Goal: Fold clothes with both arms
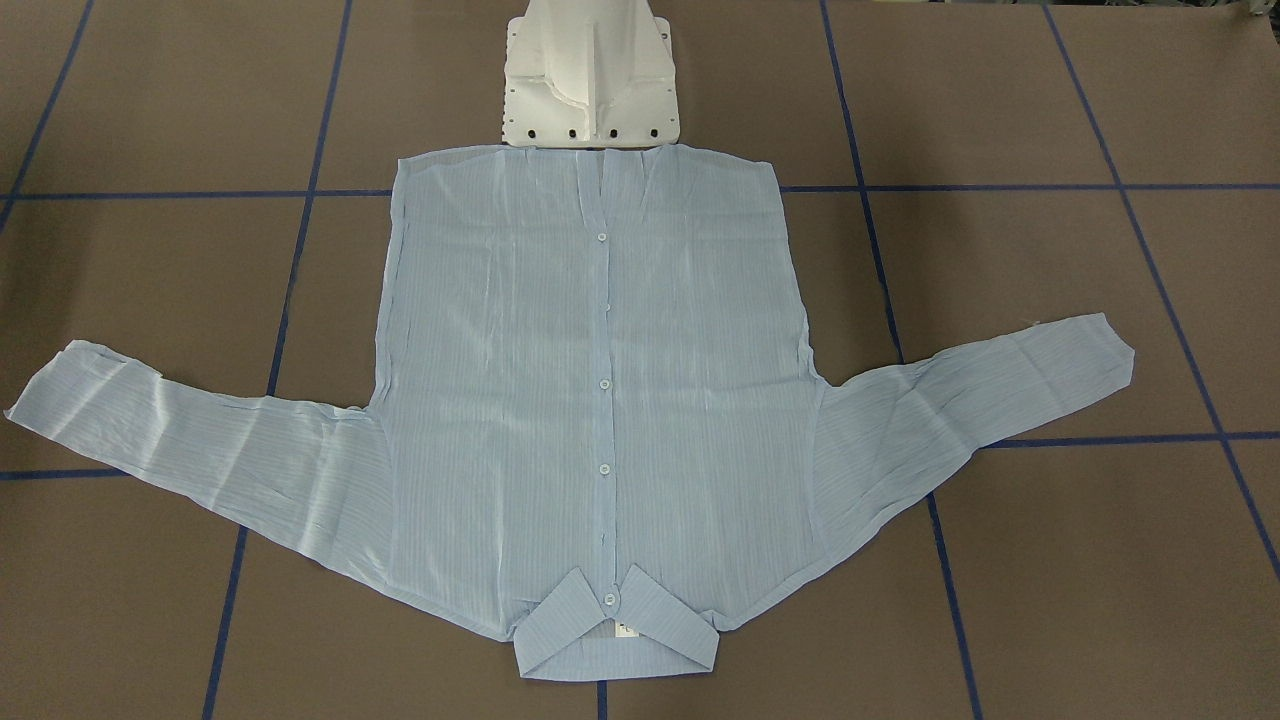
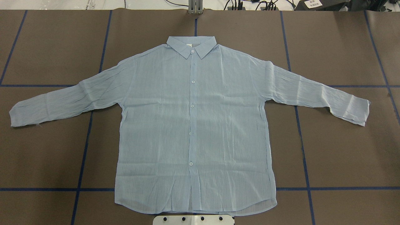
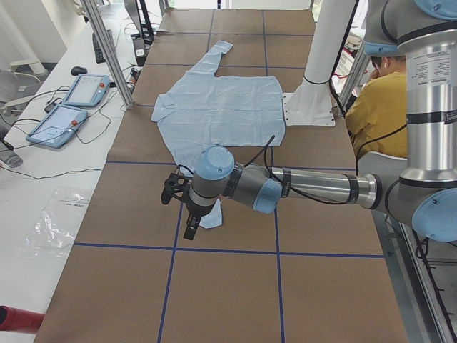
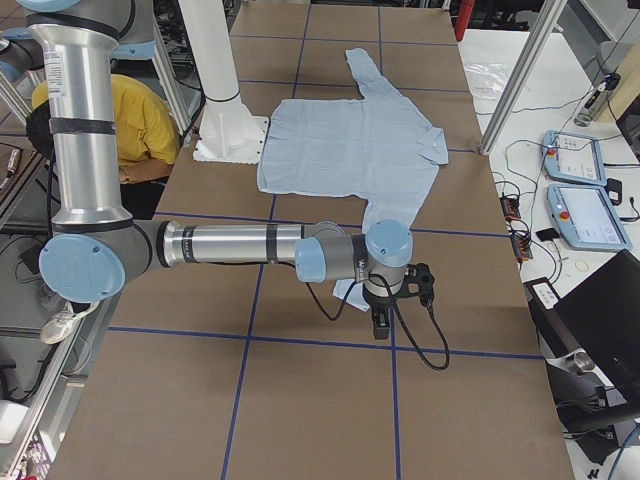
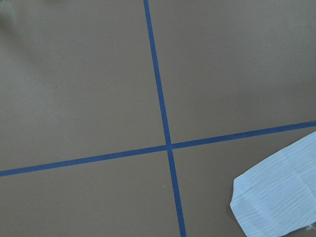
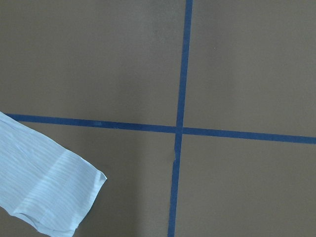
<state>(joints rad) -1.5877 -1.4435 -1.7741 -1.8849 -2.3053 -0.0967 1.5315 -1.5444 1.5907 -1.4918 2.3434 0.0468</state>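
Shirt lies flat on tabletop, buttons up, sleeves spread, ready for folding. Left hand and right hand hover near opposite cuffs, likely for sleeve pickup; hand opening cannot be told.

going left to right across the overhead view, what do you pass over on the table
sleeve cuff -> that sleeve -> shirt front -> row of white buttons -> the other sleeve -> its cuff
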